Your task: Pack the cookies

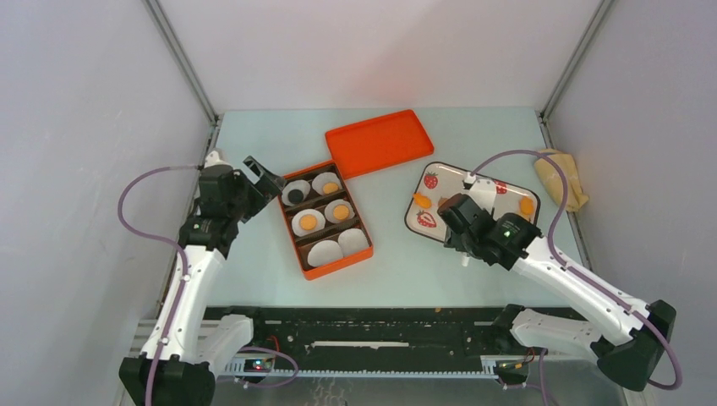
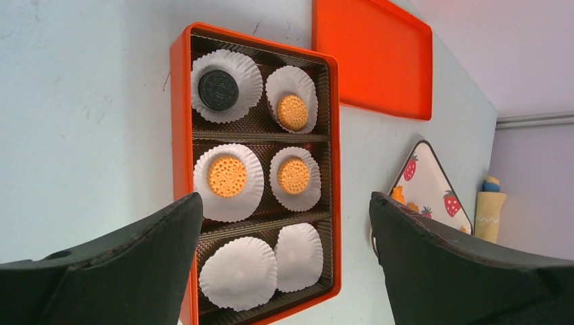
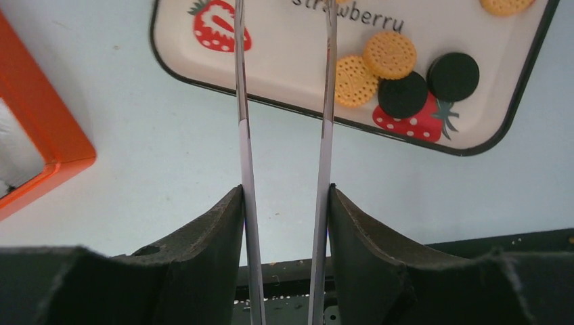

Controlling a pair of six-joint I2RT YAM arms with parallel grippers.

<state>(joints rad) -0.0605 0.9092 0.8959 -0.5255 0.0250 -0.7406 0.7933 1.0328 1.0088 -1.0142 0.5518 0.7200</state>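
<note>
The orange box (image 1: 292, 243) holds paper cups. Three orange-yellow cookies (image 2: 227, 175) (image 2: 294, 175) (image 2: 292, 112) and one dark cookie (image 2: 218, 89) lie in the four far cups, and the two near cups (image 2: 240, 271) are bare. More cookies (image 3: 389, 55) (image 3: 355, 80) and two dark ones (image 3: 402, 95) lie on the strawberry tray (image 3: 284, 54). My left gripper (image 2: 284, 203) hangs open beside the box's left side. My right gripper (image 3: 285, 189) is half open around metal tongs (image 3: 241, 101) that reach over the tray; their tips are out of the wrist view.
The box's orange lid (image 1: 379, 142) lies behind the box, slanted. A yellow bundle (image 1: 565, 178) rests at the table's right edge beyond the tray. White walls close in the table on the left, right and back.
</note>
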